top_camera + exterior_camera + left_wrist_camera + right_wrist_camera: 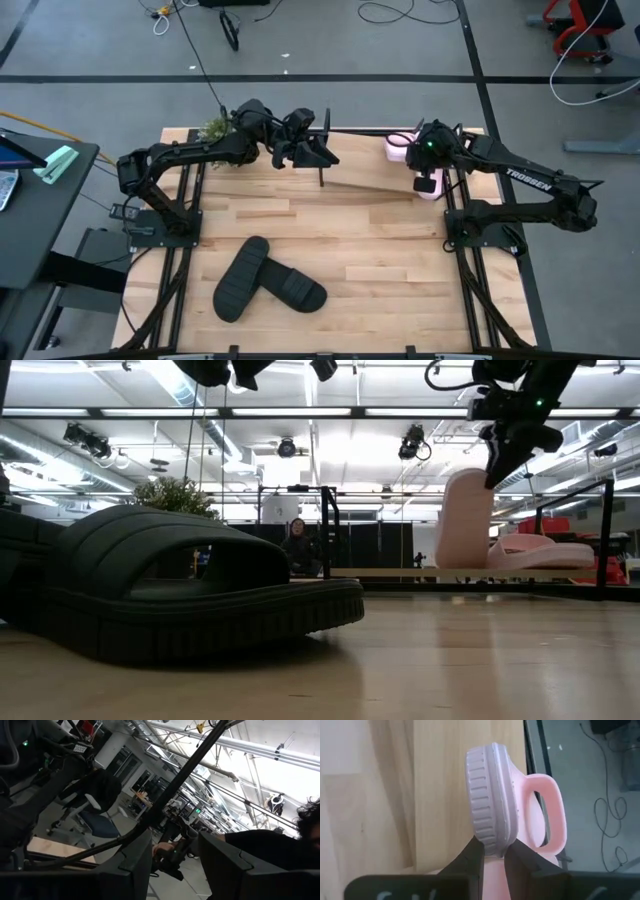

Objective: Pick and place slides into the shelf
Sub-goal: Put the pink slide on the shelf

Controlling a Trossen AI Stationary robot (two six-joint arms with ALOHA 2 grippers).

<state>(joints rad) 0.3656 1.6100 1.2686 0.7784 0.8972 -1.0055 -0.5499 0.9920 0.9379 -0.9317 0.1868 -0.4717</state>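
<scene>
My right gripper (428, 170) (493, 862) hangs over the right end of the shelf (375, 180), shut on one pale pink slide (462, 520), which stands upright below it. The second pink slide (398, 147) (540, 552) lies sole-down on the shelf's tilted wooden board (400, 572), just beside the held one. Both black slides (265, 280) (180, 595) rest on the table near its front edge, one overlapping the other. My left gripper (310, 150) (175, 870) is open and holds nothing, raised over the shelf's left end. My right gripper pinches the pink slide's sole at one end (492, 847) between its two fingers (476, 860), coming from above and pointing down. The ribbed underside (482, 795) faces one way and the strap (551, 815) the other. The slide hangs upright; whether its lower end (460, 563) touches the board I cannot tell.
A small green potted plant (215, 128) stands at the table's far left, by my left arm. A black shelf post (322, 160) rises beside my left gripper. Bare wood lies between shelf and black slides. A person (280, 850) shows in the room beyond.
</scene>
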